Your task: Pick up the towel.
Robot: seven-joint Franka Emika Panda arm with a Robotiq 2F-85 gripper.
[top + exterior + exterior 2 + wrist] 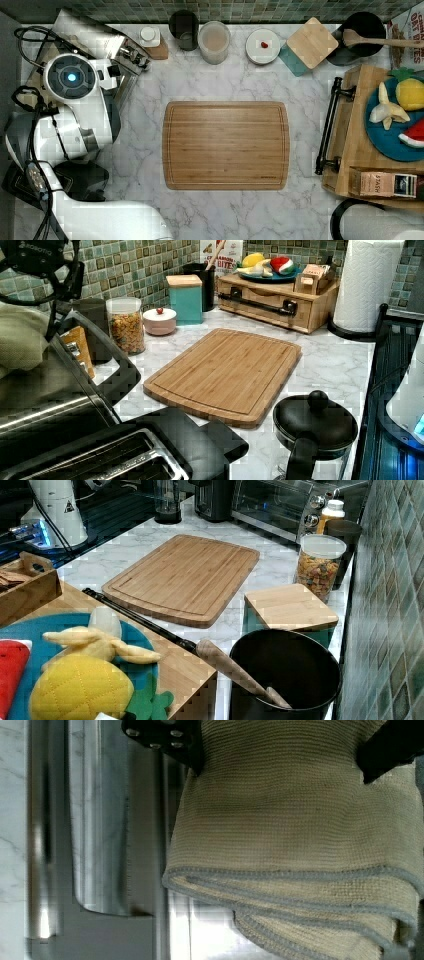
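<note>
The towel (300, 835) is a folded cream-beige knit cloth with grey stitched edges. It hangs between the two black fingers (165, 740) of my gripper (280, 755), which is shut on its upper part. The steel top of the toaster oven (100, 820) lies just beneath it. In the left view the towel (20, 337) bulges at the far left under the black gripper (30, 315), over the toaster oven (55, 395). In the top view my white arm (70, 77) reaches over the toaster oven (107, 42) at the top view's left.
A bamboo cutting board (226, 145) lies mid-counter. Along the tiled wall stand a dark cup (183, 30), a cereal jar (214, 41), a lidded white dish (262, 46) and a wood-topped teal box (311, 42). A wooden tray with toy fruit (350, 145) sits at the top view's right; a toaster (115, 455) and black kettle (315, 425) are near the arm's base.
</note>
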